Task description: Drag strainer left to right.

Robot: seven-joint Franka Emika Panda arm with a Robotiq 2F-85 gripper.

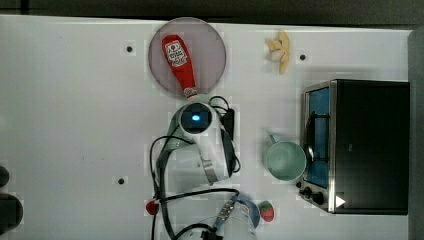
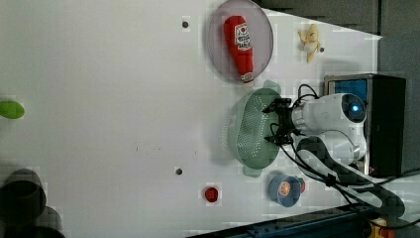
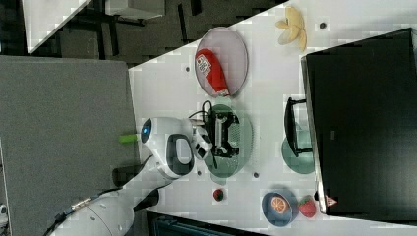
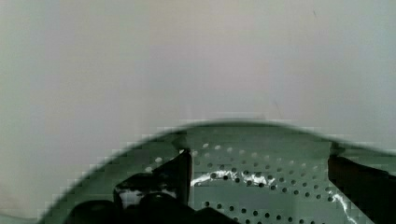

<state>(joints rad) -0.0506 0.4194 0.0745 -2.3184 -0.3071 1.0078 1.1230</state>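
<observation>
Wrist view: gripper (image 4: 259, 179) fingers spread wide, hanging inside the strainer (image 4: 261, 154) bowl over the perforated base, clamped on nothing; whether the tips touch the base cannot be told. White tabletop (image 4: 140, 70) beyond the rim.

Left view: strainer (image 2: 250, 130) sits on the white table (image 2: 99, 99), just below the grey plate (image 2: 218, 49) carrying a ketchup bottle (image 2: 240, 44), nearly touching its edge. Gripper (image 2: 280, 121) over the strainer's side nearest the toaster oven (image 2: 384, 124). Banana (image 2: 309, 42) near the left view's top, green object (image 2: 11, 109) at the left view's left edge, small red item (image 2: 211, 194) and blue bowl (image 2: 285, 190) with an orange slice below the strainer.

Top view: mint mug (image 1: 285, 160) just beside the oven door. Dark floor (image 1: 200, 7) past the table's far edge.
</observation>
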